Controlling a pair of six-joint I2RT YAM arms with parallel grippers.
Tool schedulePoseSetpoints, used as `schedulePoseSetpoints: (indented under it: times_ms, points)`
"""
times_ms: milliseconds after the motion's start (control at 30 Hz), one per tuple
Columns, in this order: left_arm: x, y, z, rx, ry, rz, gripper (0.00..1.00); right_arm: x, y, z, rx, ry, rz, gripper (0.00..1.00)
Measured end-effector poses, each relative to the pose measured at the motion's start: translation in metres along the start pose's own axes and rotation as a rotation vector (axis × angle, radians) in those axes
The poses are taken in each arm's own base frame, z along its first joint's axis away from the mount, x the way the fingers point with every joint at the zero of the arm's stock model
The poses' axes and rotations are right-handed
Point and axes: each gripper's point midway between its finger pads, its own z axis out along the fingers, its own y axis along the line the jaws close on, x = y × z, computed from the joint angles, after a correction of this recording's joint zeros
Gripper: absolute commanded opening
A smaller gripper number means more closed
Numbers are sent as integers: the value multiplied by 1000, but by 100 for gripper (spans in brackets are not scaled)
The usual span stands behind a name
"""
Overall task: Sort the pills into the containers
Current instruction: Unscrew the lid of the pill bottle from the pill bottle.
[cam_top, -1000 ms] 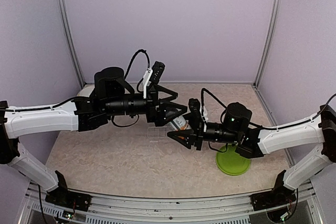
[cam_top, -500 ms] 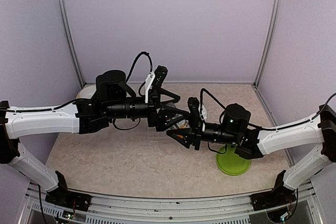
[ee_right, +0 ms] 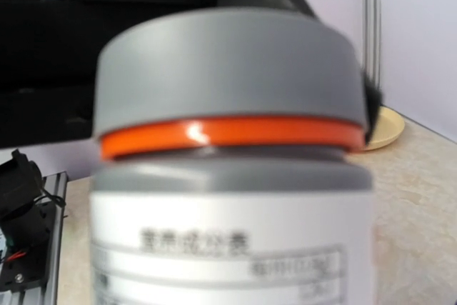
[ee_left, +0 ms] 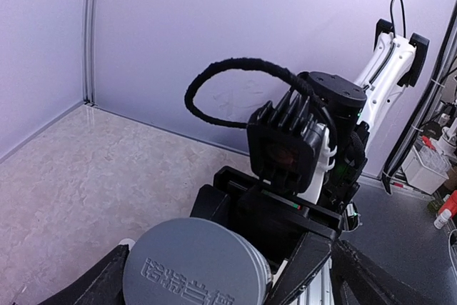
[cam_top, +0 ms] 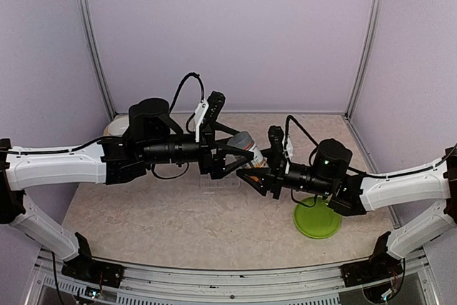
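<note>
Reaching in from either side of the table point(cam_top: 143, 212), the left arm point(cam_top: 64, 163) and right arm point(cam_top: 400, 185) meet nose to nose above its middle. A green plate point(cam_top: 318, 223) lies on the right, partly under the right arm, and a beige bowl point(cam_top: 114, 128) sits at the far left, behind the left arm.

The right gripper point(cam_top: 255, 173) holds a bottle point(cam_top: 251, 153) clear of the table, clamped on its body and tilted so that its grey cap point(cam_top: 243, 139) points at the left arm. In the right wrist view the bottle fills the frame, with an orange ring under the cap.

The left gripper point(cam_top: 241, 155) has its jaws set wide on either side of the cap. The left wrist view shows the cap lying between them, but whether they press on it I cannot tell.

The box point(cam_top: 218, 182), clear and flat, lies on the table right below the two grippers, touching neither. Its compartments are too small to read.
</note>
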Motion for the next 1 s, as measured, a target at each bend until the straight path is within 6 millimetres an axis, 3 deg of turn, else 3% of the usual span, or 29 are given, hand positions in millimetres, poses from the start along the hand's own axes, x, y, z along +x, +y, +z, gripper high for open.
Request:
schedulePoseSetpoints:
  times_ms: [500, 800, 1000]
  points:
    - [-10, -1, -17, 0, -30, -2, 92, -26, -18, -19, 74, -53, -32, 0]
    - [-14, 8, -14, 3, -31, -15, 92, 8, 10, -2, -84, 37, -18, 0]
    - [-7, 5, -6, 47, -12, -35, 92, 16, 27, 10, -156, 53, -14, 0]
